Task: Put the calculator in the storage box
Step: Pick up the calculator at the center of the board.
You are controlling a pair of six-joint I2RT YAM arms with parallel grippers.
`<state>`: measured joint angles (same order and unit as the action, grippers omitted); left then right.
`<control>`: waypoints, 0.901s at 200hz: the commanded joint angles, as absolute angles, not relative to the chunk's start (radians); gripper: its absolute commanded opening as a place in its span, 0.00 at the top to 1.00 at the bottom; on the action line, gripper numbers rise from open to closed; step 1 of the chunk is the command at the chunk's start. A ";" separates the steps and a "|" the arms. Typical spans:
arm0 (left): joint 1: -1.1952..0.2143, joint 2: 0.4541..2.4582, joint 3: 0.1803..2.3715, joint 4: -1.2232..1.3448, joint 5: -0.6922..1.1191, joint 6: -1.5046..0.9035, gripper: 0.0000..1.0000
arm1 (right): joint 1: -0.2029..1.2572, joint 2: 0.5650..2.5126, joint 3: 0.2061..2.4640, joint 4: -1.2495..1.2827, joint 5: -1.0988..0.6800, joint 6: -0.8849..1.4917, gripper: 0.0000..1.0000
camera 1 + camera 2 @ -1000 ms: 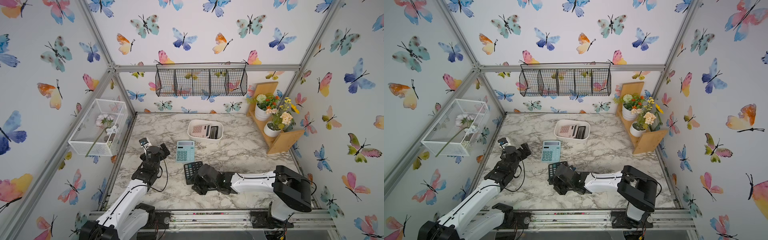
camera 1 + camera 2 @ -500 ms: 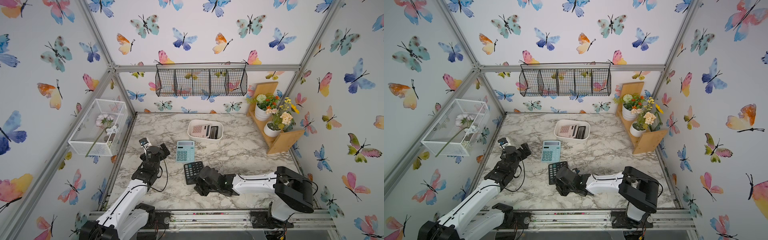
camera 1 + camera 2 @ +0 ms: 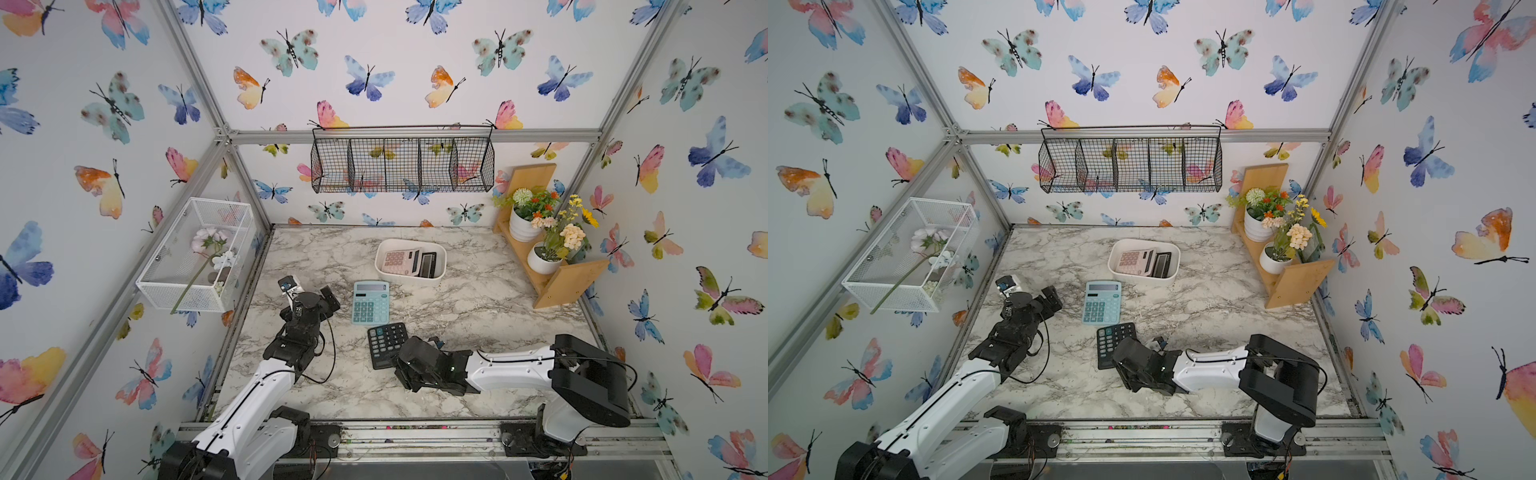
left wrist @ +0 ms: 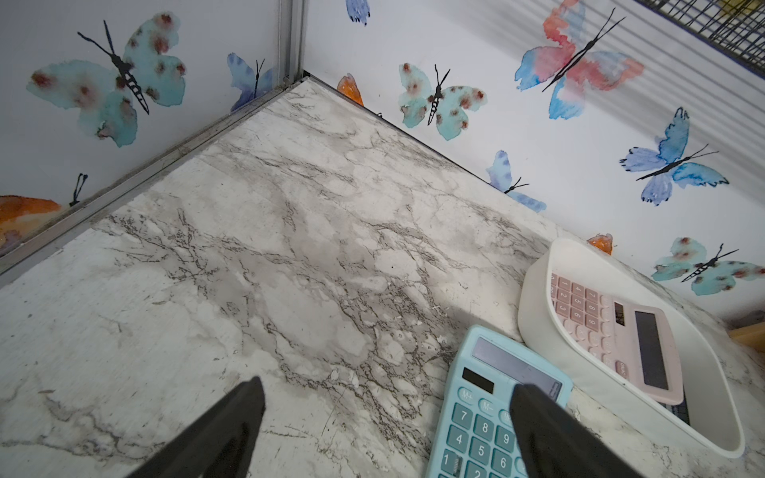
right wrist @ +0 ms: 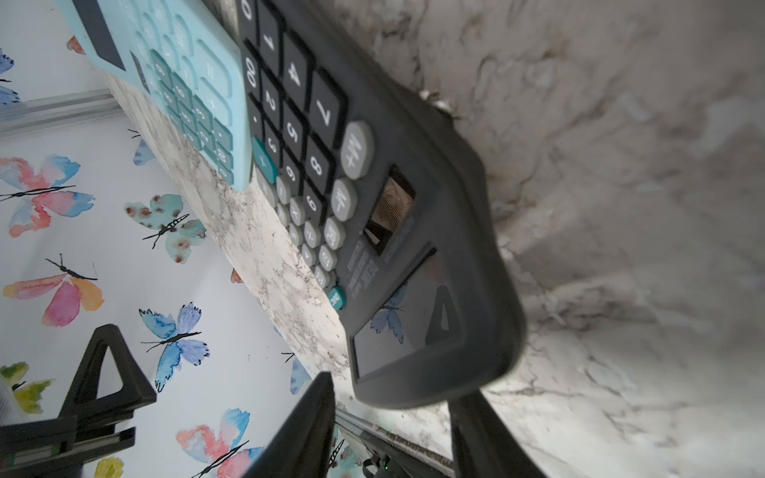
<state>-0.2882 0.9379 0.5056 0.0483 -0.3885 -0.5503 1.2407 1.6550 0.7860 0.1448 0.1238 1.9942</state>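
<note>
The black calculator [image 3: 385, 344] [image 3: 1114, 343] lies on the marble table, its keys towards a light blue calculator [image 3: 370, 301] [image 4: 480, 430]. My right gripper [image 3: 400, 362] [image 5: 397, 385] is at its display end. One finger is over the face and one against the underside. A narrow gap shows beside the black calculator [image 5: 372, 207], so the jaws are open. The white storage box [image 3: 409, 278] [image 3: 1142, 278] [image 4: 538, 323] stands further back, holding a pink calculator [image 3: 400, 262] and a dark one [image 3: 428, 264]. My left gripper [image 3: 323, 300] [image 4: 388, 385] hovers open beside the blue calculator.
A black wire basket [image 3: 401, 166] hangs on the back wall. A white mesh box [image 3: 195, 253] with a flower is fixed to the left wall. A wooden shelf [image 3: 557, 282] with flower pots stands at the back right. The blue calculator's near edge almost touches the black one.
My right gripper has shifted slightly to the right and its jaws have narrowed round the black calculator's display end. The left arm and the calculators have not visibly moved.
</note>
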 commanded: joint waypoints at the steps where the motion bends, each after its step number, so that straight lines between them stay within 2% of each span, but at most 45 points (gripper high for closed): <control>1: -0.290 0.938 0.495 0.059 -0.442 -0.554 0.01 | 1.243 1.695 0.806 0.153 0.185 1.994 0.54; 42: -0.290 0.939 0.494 0.057 -0.443 -0.555 0.01 | 1.243 1.719 0.811 0.174 0.211 1.987 0.63; 66: -0.290 0.941 0.494 0.058 -0.444 -0.555 0.01 | 1.243 1.695 0.781 0.154 0.272 1.981 0.81; 89: -0.288 0.945 0.494 0.060 -0.440 -0.556 0.01 | 1.240 1.650 0.733 0.120 0.309 1.984 0.94; 112: -0.288 0.948 0.496 0.060 -0.440 -0.555 0.01 | 1.225 1.581 0.714 0.013 0.334 1.927 0.97; 142: -0.288 0.953 0.497 0.058 -0.439 -0.555 0.01 | 1.164 1.471 0.726 -0.147 0.325 1.712 0.99; 180: -0.288 0.962 0.499 0.060 -0.437 -0.557 0.01 | 0.981 1.390 0.764 -0.264 0.189 1.384 0.99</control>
<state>-0.2882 0.9531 0.5056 0.0483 -0.3885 -0.5510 1.0615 1.4242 0.7261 -0.1337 0.2615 1.6531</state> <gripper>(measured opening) 0.986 0.126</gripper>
